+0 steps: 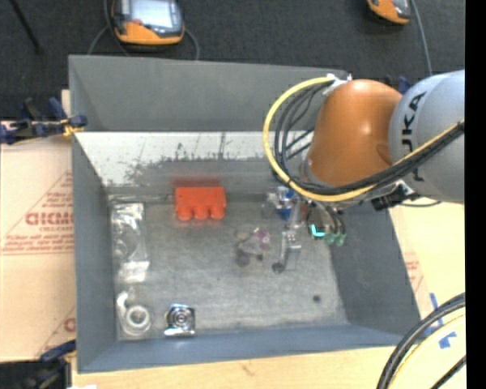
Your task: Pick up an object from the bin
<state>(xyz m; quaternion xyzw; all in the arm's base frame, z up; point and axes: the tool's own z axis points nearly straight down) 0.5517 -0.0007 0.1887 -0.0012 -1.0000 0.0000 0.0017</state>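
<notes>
Gripper is low over the floor of the bin, right of centre, below the arm's orange cover. Claw open or closed: cannot tell from this view.

Nearest thing is a small grey-and-pink object on the floor just left of the gripper; whether they touch is unclear. Judged to be the pick candidate, not held.

To do the step well:
- Shift left until the claw is centred on the object, which sits off to one side.
- Descend straight.
- The object is small and low, so go right down to the floor before closing.

Surface: flat grey metal, speckled, scuffed toward the far wall.

Room: ample.
- Orange block lies well apart, far and left.
- Clear plastic piece, clear round item and small metal part keep to the left side and near-left corner.
- The right wall is the closest obstacle to the arm.
</notes>
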